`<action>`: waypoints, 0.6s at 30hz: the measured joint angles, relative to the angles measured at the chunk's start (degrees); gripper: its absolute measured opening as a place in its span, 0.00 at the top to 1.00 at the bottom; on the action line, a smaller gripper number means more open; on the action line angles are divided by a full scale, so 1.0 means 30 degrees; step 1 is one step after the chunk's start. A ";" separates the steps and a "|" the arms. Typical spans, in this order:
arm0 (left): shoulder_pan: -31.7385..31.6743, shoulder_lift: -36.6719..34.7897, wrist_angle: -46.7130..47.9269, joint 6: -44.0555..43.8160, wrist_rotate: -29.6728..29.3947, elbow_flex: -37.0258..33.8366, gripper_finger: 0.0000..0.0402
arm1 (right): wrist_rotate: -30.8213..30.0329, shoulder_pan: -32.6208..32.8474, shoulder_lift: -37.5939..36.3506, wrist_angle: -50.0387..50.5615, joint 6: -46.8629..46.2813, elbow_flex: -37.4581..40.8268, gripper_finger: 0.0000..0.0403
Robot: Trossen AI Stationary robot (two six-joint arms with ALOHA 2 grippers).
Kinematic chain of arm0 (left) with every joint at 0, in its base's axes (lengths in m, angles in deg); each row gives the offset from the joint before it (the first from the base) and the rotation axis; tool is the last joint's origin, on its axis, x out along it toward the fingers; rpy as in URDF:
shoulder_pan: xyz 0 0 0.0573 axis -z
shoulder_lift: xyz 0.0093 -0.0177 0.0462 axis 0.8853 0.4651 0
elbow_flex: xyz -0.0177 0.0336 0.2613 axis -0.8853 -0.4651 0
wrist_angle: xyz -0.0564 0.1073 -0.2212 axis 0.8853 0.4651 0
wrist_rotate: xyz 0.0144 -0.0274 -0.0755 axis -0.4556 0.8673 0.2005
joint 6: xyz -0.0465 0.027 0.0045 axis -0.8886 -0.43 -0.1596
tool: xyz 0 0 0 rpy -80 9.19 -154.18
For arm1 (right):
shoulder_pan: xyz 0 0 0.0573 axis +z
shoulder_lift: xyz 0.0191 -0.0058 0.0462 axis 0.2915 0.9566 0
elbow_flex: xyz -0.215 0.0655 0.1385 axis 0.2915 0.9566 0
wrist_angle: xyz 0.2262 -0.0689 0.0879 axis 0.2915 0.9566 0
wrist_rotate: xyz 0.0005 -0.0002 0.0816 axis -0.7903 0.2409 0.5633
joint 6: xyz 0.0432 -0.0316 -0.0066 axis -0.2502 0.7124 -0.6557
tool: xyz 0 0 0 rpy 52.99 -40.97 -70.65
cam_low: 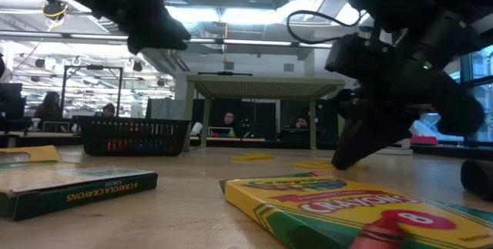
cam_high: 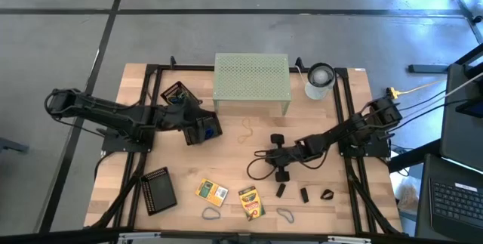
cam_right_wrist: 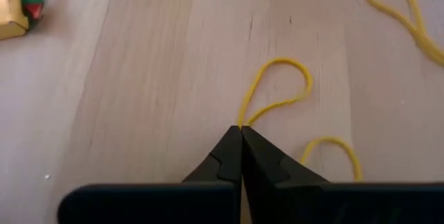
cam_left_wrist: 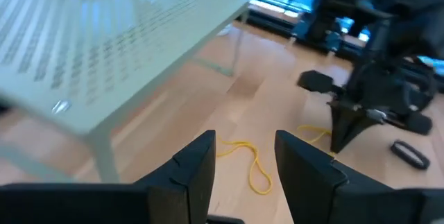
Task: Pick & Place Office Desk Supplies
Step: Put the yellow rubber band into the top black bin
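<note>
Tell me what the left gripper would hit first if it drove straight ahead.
Probably the thin yellow rubber-band loop on the wooden table, dead ahead of the open left gripper; depth is unclear.

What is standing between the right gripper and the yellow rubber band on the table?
Nothing visible does. The right gripper is already shut on the yellow rubber band, with its fingertips pinching the loop's end against the bare wooden table. No other object lies between them.

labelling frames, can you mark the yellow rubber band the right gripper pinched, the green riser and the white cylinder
yellow rubber band [cam_right_wrist: 288,89], right wrist view, its loop
right gripper [cam_right_wrist: 241,135], right wrist view, shut fingertips
green riser [cam_high: 251,76], high view, perforated top
white cylinder [cam_high: 319,80], high view, rim
</note>
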 joint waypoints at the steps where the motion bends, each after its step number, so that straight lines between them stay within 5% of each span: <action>1: 0.0189 0.0010 -0.0289 0.0451 0.0018 0.0000 0.64 | -0.0028 -0.0003 0.0051 0.0331 0.0177 -0.0328 0.99; 18: 0.3797 0.2312 -0.2474 0.3610 0.0437 0.0000 0.64 | -0.3994 -0.0015 -0.0034 0.7051 0.0801 -0.6204 1.00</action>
